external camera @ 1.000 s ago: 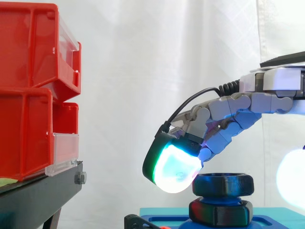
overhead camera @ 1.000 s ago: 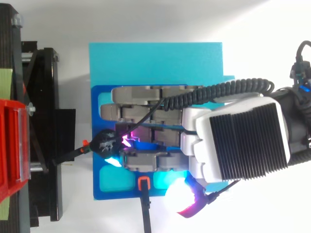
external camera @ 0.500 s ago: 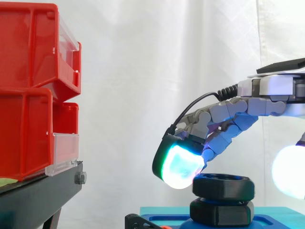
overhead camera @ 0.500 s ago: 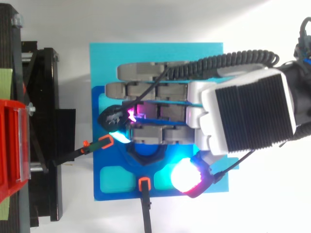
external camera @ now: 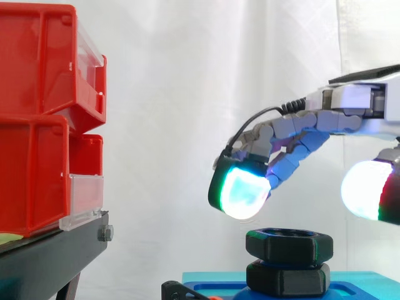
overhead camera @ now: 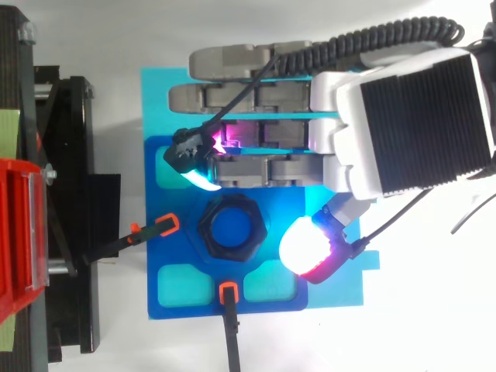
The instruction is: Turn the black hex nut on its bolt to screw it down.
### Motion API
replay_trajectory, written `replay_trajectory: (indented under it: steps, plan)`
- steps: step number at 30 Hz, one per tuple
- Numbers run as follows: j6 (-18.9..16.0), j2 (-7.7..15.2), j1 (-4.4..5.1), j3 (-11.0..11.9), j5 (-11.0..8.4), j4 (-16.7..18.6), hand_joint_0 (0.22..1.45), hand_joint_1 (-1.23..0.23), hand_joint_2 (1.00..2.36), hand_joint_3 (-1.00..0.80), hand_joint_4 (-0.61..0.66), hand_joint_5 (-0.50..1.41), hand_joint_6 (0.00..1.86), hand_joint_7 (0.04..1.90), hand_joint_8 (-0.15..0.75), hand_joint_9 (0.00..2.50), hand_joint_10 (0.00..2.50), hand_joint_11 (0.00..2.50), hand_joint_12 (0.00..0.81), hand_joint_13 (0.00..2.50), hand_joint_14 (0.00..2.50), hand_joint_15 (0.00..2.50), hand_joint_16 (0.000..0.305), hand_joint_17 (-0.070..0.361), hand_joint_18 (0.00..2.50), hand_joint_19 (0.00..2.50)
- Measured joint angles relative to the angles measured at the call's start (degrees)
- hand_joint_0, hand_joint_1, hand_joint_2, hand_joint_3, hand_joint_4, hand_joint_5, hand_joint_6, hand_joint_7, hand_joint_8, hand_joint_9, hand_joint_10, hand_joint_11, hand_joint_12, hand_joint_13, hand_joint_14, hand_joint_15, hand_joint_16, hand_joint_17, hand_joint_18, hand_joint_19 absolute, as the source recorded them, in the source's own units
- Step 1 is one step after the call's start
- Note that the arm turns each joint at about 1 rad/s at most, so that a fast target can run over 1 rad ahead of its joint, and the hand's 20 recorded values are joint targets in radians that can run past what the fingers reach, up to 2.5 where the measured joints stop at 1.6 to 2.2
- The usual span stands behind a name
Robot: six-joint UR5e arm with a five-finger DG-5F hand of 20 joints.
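From my station, the hand [overhead camera: 341, 151] reads as a white body with grey, blocky, segmented fingers [overhead camera: 201, 97]. A black ribbed plate [overhead camera: 422, 116] covers its back. One fingertip pad [external camera: 244, 190] glows white-cyan with a green edge, set in a black shell. The thumb pad [overhead camera: 304, 244] glows white, rimmed red and magenta.

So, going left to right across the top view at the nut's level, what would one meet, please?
Red bin → black stand → orange-tipped black strap → black hex nut → glowing thumb pad of the hand.
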State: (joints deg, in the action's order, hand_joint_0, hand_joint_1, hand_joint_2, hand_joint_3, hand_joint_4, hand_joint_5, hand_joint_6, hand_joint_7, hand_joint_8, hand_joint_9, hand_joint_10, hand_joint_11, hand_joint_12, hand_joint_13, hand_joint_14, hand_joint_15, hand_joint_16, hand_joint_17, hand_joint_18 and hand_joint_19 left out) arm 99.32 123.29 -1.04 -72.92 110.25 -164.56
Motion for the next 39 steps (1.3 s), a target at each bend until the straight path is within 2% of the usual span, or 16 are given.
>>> replay_trajectory:
  steps: [3,8,13,25,31,39]
  plan:
    - [-0.1,0.0,0.01,1.0,0.00,-0.4,0.48,-0.24,1.00,-0.50,0.28,-0.05,0.60,1.29,0.272,0.64,0.00,0.02,0.355,0.42,0.00,0.00,0.048,0.109,0.23,0.16]
    - [-0.2,0.2,0.68,1.6,-0.97,0.1,0.48,-0.24,1.00,-0.50,0.28,-0.05,0.57,1.32,0.274,0.65,0.00,0.03,0.355,0.42,0.00,0.00,0.048,0.109,0.23,0.15]
    - [-0.3,0.9,1.74,1.6,-2.88,0.9,0.48,-0.24,1.00,-0.50,0.27,-0.05,0.56,1.32,0.272,0.65,0.00,0.03,0.355,0.43,0.00,0.00,0.049,0.109,0.24,0.16]
    - [-0.3,2.2,4.87,1.7,-5.26,0.9,0.48,-0.24,1.00,-0.50,0.26,-0.05,0.60,1.31,0.276,0.68,0.00,0.04,0.353,0.43,0.00,0.00,0.048,0.108,0.25,0.16]
    - [-0.3,2.2,6.05,1.6,-6.39,0.7,0.48,-0.24,1.00,-0.50,0.26,-0.05,0.60,1.30,0.276,0.69,0.00,0.05,0.352,0.45,0.00,0.00,0.048,0.108,0.26,0.17]
    - [-0.3,2.2,6.98,1.6,-7.60,0.9,0.48,-0.24,1.00,-0.50,0.26,-0.05,0.61,1.29,0.276,0.70,0.00,0.05,0.352,0.45,0.00,0.00,0.048,0.108,0.27,0.17]
